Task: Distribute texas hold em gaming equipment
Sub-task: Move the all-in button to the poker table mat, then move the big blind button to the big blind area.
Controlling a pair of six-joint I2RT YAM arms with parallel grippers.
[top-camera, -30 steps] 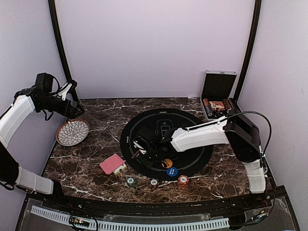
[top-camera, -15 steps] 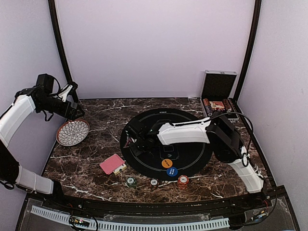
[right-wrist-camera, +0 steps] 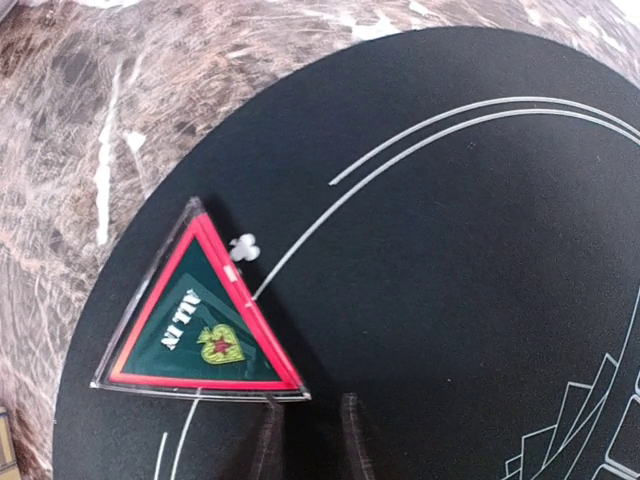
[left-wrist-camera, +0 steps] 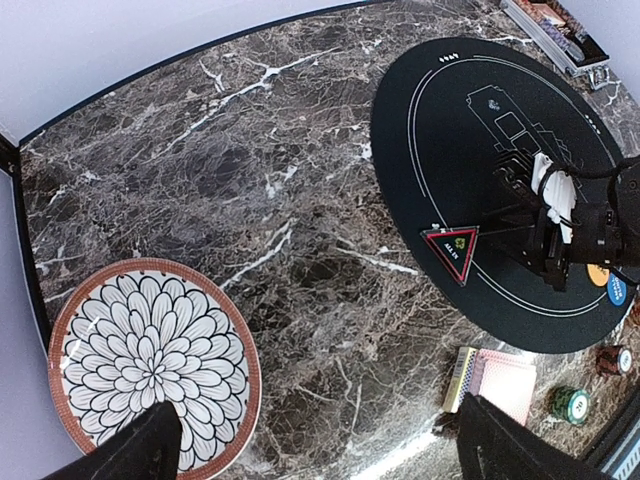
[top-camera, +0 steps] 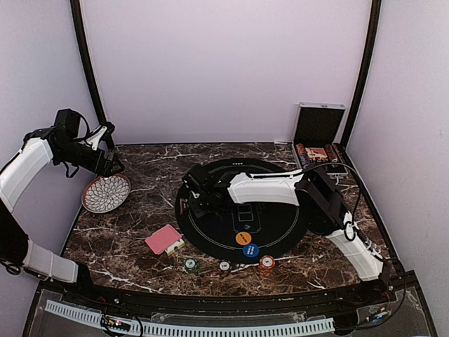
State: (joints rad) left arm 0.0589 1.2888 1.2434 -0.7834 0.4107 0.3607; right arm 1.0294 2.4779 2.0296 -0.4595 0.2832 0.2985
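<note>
- The right gripper [right-wrist-camera: 308, 440] hangs low over the left part of the round black felt mat [top-camera: 280, 228]. Its jaws are only a little apart, with bare mat between them and nothing held.
- The triangular "ALL IN" marker [right-wrist-camera: 200, 325], red border on green under a clear edge, lies flat at the mat's left rim. It is just beside the right jaws, not in them. Judgement: it is set here to mark one side of the playing area, so this piece counts as placed.
- The left gripper [left-wrist-camera: 325, 455] hovers high over the table's left part, near the round white plate with black petal pattern [left-wrist-camera: 150, 365]. Its jaws are spread full wide and empty. Judgement: it is parked clear so the other arm can work the mat.
- The stack of pink-red-backed playing cards [top-camera: 163, 239] lies on the dark marble table [top-camera: 140, 168], just off the mat's near-left edge. It is well apart from both grippers and not yet dealt.
- Count on the mat: 1 marker and 2 round discs near the front, the orange disc [top-camera: 243, 238] and the blue disc [top-camera: 250, 250].
- Count off the mat, in a row along its near edge: 3 chips.
  - the green chip [top-camera: 191, 265]
  - the small chip [top-camera: 224, 266], colour unclear
  - the red chip [top-camera: 266, 264], possibly a short pile, cannot tell
- Also 1 card stack, 1 plate and 1 silver hinged case [top-camera: 319, 125]. The case stands lid up at the far right, and what it holds cannot be counted.
</note>
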